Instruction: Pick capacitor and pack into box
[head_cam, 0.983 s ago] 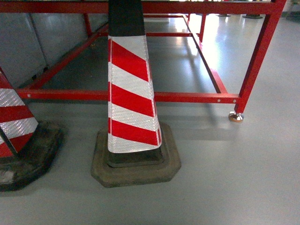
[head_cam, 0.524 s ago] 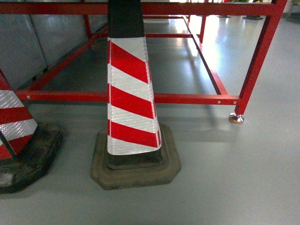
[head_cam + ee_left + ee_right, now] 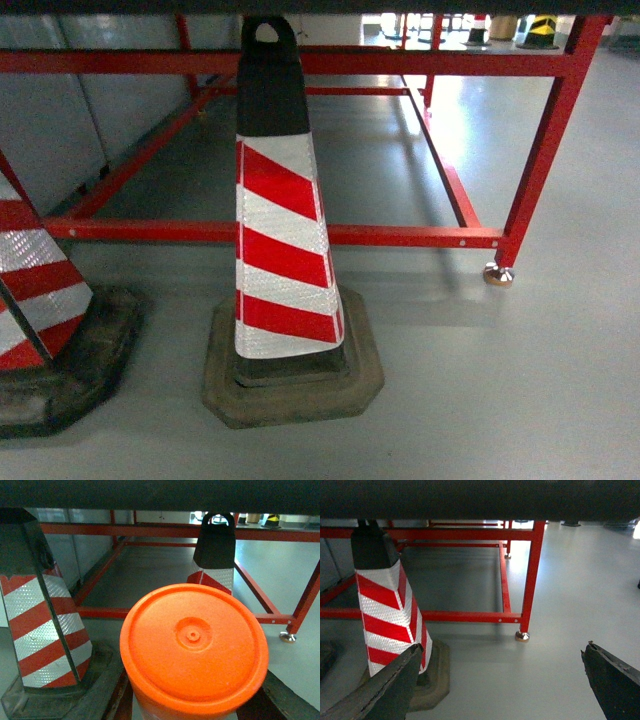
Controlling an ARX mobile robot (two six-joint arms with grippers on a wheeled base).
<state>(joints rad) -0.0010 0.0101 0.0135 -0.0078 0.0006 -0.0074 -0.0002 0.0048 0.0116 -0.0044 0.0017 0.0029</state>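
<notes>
The capacitor [image 3: 193, 645], a bright orange cylinder with a flat round top and a small raised knob at its middle, is held on its side between the left gripper's [image 3: 197, 707] dark fingers.

left cone [image 3: 40, 320]: cut off by the head view's left edge
orange lid [image 3: 194, 647]: bottom cropped, hides cone base behind
right gripper fingers [image 3: 385, 690]: bases out of frame
</notes>
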